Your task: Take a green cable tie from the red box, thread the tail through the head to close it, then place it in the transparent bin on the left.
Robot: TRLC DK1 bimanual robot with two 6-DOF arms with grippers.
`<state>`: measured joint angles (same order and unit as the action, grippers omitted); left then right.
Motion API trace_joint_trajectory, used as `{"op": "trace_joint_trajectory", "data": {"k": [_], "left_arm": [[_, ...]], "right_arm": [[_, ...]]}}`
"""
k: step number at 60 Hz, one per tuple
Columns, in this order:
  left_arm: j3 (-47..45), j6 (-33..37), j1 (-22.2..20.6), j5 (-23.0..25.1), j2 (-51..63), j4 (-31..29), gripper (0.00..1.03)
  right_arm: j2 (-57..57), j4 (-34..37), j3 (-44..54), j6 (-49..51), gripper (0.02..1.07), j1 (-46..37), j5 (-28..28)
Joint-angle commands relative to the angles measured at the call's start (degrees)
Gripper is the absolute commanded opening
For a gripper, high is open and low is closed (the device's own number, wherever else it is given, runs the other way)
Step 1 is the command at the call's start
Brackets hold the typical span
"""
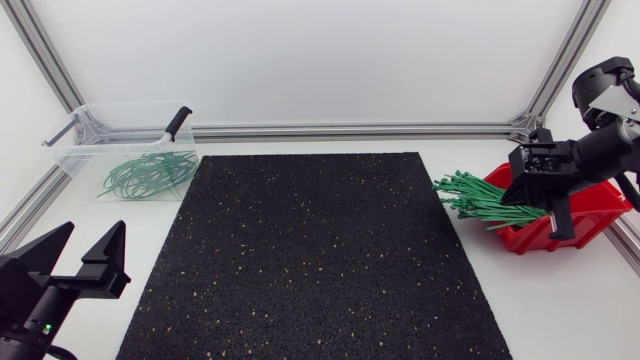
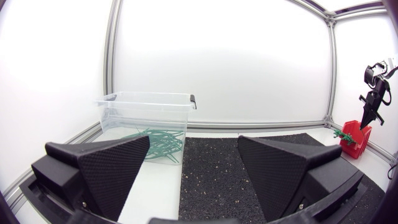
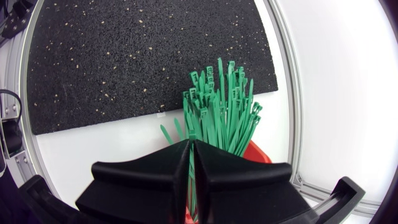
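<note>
A bundle of green cable ties (image 1: 478, 200) (image 3: 221, 106) fans out of the red box (image 1: 580, 222) (image 3: 256, 154) at the table's right side. My right gripper (image 1: 556, 218) (image 3: 189, 146) stands over the box, its jaws pressed together on one green cable tie (image 3: 191, 177) from the bundle. The transparent bin (image 1: 85, 135) (image 2: 146, 109) at the far left holds several closed green ties (image 1: 150, 172) (image 2: 160, 143). Near the front left corner my left gripper (image 1: 78, 258) (image 2: 193, 152) is open and holds nothing, facing the bin.
A black speckled mat (image 1: 310, 260) (image 2: 249, 168) (image 3: 124, 56) covers the middle of the table between bin and box. Aluminium frame rails (image 1: 350, 130) run along the back and side edges. The bin has black handle clips (image 1: 176, 122).
</note>
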<state>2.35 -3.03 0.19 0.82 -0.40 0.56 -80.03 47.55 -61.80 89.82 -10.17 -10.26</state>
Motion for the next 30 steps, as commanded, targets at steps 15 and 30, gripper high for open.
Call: {"op": "trace_joint_trajectory", "data": {"k": [15,30], "left_arm": [[-2.26,-0.58,-0.19,0.24,-0.3,-1.35,0.99],[-2.26,-0.58,-0.1,0.24,-0.3,-1.35,0.99]], "right_arm": [[-1.09,4.57,-5.52,-4.48,0.08,0.95,-4.94],[-1.27,5.18,-0.78,-6.06,0.08,3.14,-8.37]]}}
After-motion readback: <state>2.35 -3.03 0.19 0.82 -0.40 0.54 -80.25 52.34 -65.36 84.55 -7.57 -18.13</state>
